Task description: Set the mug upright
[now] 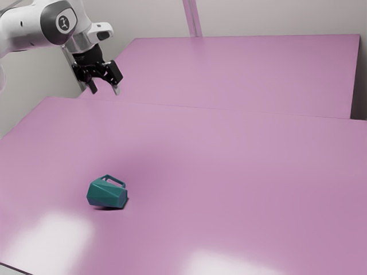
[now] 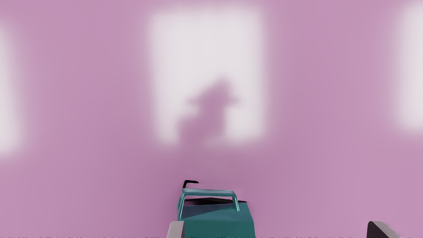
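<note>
One teal mug (image 1: 107, 193): lying on its side on the pink table (image 1: 229, 172), its handle (image 1: 115, 180) raised on the upper side. It is not upright, and which end is the mouth cannot be told with certainty.

Step in hand: judged to be the approach for a grasp, with the righting turn to follow.

Approach: best made by centering the finger gap over the mug's body before coming down, slowly enough that neither fingertip lands on the wall and sends the mug rolling.

Handle: best kept clear of the closing fingers; a hold on the body, one finger to each side, should slip less once the mug is tilted.

Righting turn: calls for a small lift, roughly a quarter turn that brings the base underneath, then a gentle lowering until it sits flat, before release. Let go while tilted, the mug could topple.

Gripper (image 1: 105, 90): open, fingers wide apart, holding nothing, high above the tabletop.

Mug from gripper: below it and well apart. In the wrist view the mug is off the middle of the gap, partly hidden by one fingertip (image 2: 175, 230) and well aside from the other.
</note>
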Controlling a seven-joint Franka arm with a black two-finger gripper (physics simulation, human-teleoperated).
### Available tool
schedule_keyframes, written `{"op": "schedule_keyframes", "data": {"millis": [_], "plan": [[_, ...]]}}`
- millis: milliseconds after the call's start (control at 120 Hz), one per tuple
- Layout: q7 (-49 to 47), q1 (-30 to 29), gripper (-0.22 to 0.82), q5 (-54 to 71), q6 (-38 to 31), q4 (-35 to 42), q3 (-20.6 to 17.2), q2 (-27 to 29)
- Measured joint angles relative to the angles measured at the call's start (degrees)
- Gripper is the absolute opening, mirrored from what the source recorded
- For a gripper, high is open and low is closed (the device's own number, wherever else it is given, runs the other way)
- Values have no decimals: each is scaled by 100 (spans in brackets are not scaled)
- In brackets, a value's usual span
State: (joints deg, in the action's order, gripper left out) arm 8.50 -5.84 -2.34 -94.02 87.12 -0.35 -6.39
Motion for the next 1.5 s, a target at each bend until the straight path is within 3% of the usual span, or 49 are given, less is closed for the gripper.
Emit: {"op": "schedule_keyframes", "data": {"millis": [267,400,517,675,817,992,1092,1500], "plan": [[3,1,60,-2,84,41,-2,92],[-1,39,60,-221,117,556,35,523],[68,458,60,-891,275,1213,615,1073],[480,-221,60,-1727,450,1809,1281,1157],[1040,-472,60,-2171,525,2011,1708,934],[1834,-1186,60,-2804,566,2233,1765,176],[2270,-1246,60,-3078,562,2399,1767,-201],[3483,-1225,60,-3935,-188,3666,1719,-225]]}}
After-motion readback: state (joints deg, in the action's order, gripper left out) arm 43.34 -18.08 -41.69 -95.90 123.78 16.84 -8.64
